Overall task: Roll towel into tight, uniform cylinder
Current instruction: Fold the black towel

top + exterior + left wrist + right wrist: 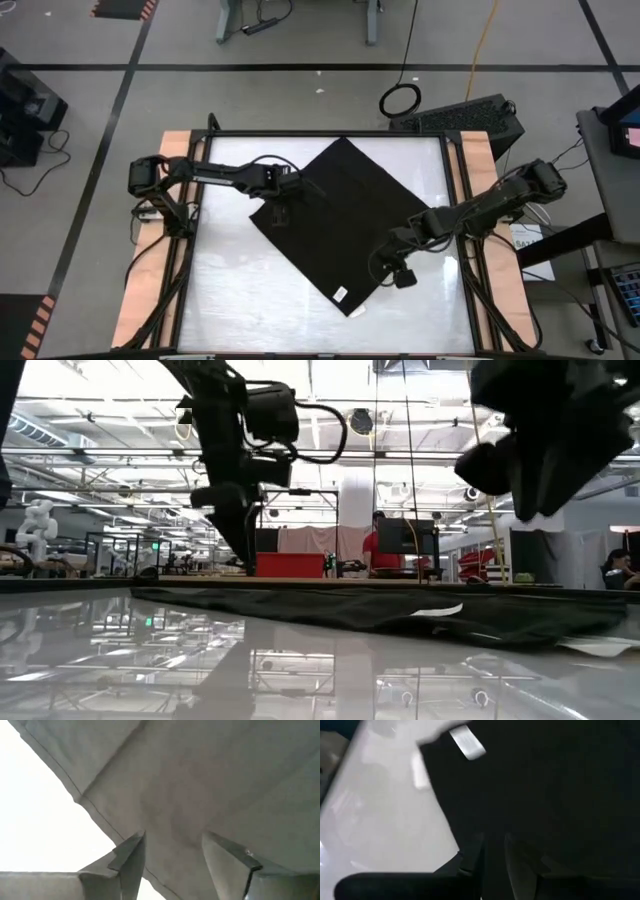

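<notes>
The black towel (pixel 350 220) lies spread flat on the white table like a diamond, its small white tag (pixel 340 293) at the near corner. It also shows in the low view (pixel 400 610), where it is flat and low. My left gripper (pixel 280 208) is open over the towel's left corner (pixel 100 805), pointing down, with nothing between its fingers. My right gripper (pixel 402 275) hangs over the towel's near right edge (pixel 445 810), its fingers a narrow gap apart. In the low view it (pixel 540 470) is well above the cloth. My left gripper stands open over the towel just inside its left corner (pixel 170 830), fingers pointing down from above. The fingertips (pixel 132 855) do not touch the cloth. The towel lies flat on the table there.
Bare white tabletop (pixel 250 290) lies to the near left of the towel. Wooden side rails (pixel 150 280) and a dark frame border the table. A black box (pixel 470 112) stands beyond the far right corner. A person in red (pixel 375 545) stands in the room behind.
</notes>
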